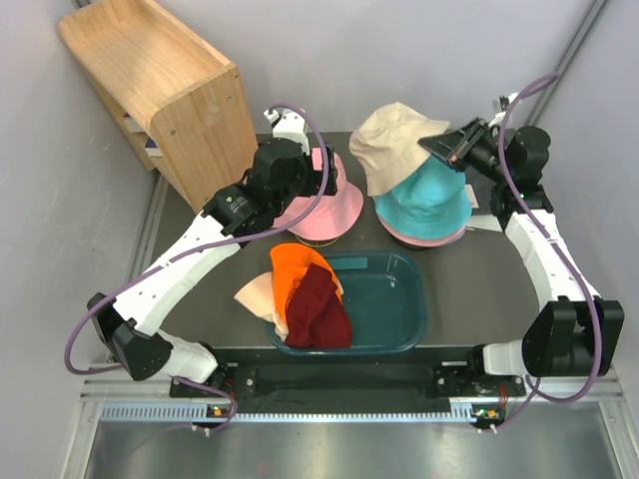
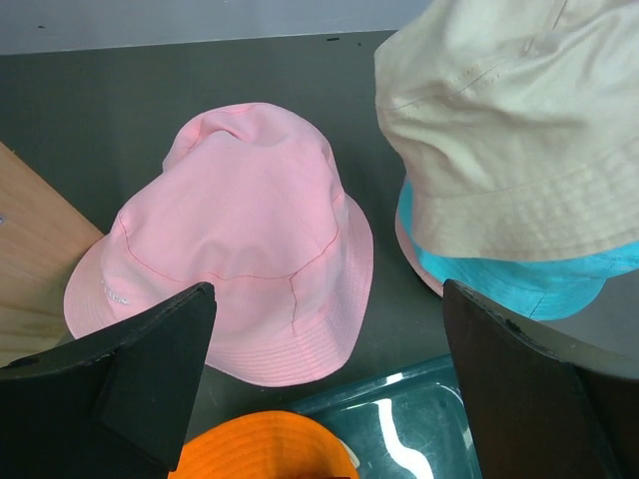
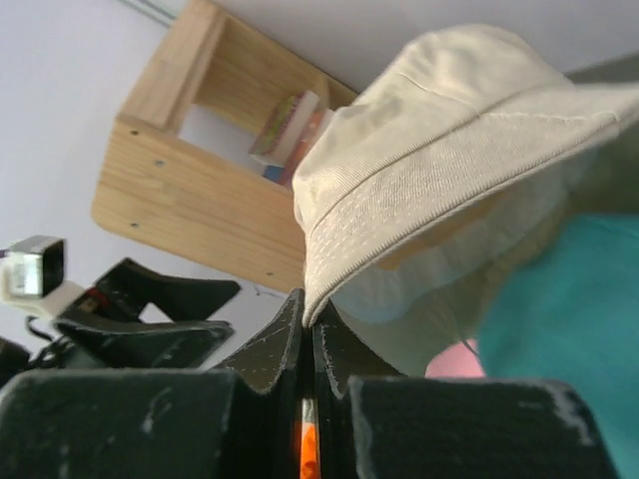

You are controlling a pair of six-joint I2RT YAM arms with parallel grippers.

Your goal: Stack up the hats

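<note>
Nearest the arm bases, the dark teal tub (image 1: 404,304) holds three limp, crumpled hats heaped at its left end: an orange hat (image 1: 298,267), a maroon hat (image 1: 319,314) on top of it draped over the near rim, and a peach hat (image 1: 255,294) spilling out to the left. Beyond it, one pink hat (image 1: 339,205) sits crown-up on the table (image 1: 479,269), with the left gripper (image 2: 324,299) above it, jaws spread wide. To the right, one teal hat (image 1: 429,200) tops a pile; a pinkish rim (image 1: 429,239) under it looks like one more hat, perhaps more. Farthest, the right gripper (image 3: 308,311) pinches the brim of one beige hat (image 1: 399,140), which hangs tilted over the teal one
</note>
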